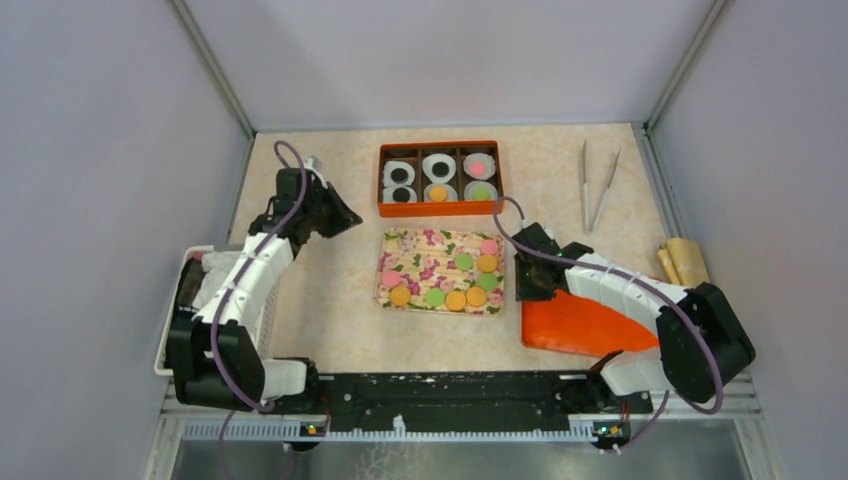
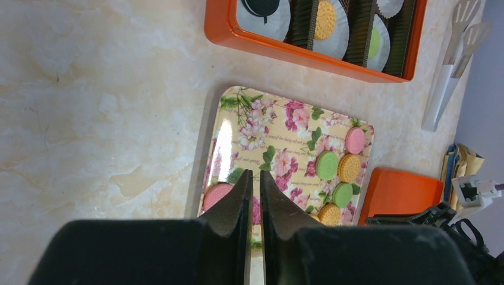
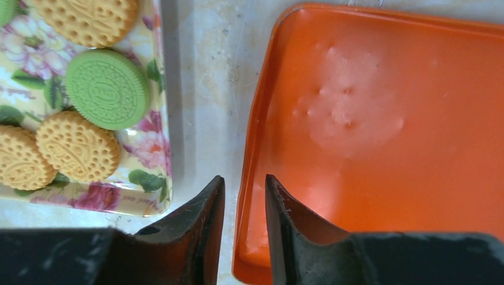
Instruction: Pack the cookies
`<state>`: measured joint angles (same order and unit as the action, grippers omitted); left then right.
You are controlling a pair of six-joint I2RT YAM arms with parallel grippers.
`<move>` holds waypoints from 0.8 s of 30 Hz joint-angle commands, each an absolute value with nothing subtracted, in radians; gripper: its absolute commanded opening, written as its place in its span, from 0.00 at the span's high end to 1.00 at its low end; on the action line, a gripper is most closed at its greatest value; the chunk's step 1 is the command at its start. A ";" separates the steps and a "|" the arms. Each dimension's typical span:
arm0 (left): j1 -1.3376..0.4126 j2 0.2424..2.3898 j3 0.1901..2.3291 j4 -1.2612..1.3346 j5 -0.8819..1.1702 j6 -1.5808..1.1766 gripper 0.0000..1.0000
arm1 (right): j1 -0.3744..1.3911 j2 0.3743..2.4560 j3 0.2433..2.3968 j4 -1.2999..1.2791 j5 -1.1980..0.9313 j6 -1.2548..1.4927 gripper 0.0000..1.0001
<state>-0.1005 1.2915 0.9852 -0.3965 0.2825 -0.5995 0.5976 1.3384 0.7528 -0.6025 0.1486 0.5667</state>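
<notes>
Right jaws slightly apart, cookies [image 3: 107, 89] just beside

the tray [image 1: 425, 262] is cream, printed with pink flowers and green leaves. the cookies [image 1: 464, 262] on it are pink, green and biscuit-orange, with embossed faces. the box [image 1: 440, 146] and the flat lid [image 1: 570, 325] are bright orange. the paper cups [image 1: 437, 166] are white. the table [image 1: 330, 300] is beige marble and the tongs [image 1: 585, 185] are white.
</notes>
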 commanded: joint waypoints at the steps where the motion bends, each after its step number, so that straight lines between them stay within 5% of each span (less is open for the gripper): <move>1: -0.104 1.274 0.968 -0.361 0.295 -0.591 0.86 | 0.607 1.359 0.719 -0.531 0.135 0.597 0.72; 11: -0.104 1.279 0.960 -0.321 0.349 -0.576 0.86 | 0.610 1.400 0.685 -0.506 0.146 0.600 0.81; 17: -0.107 1.276 0.949 -0.267 0.450 -0.568 0.84 | 0.653 1.407 0.701 -0.532 0.195 0.604 0.99; 24: -0.129 1.270 0.917 -0.170 0.583 -0.570 0.75 | 0.744 1.334 0.794 -0.677 0.232 0.570 1.00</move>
<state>-0.1081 1.2915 0.9348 -0.2825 0.4690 -0.5793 0.6895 1.3888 0.7177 -0.5827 0.2058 0.5953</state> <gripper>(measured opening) 0.215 0.009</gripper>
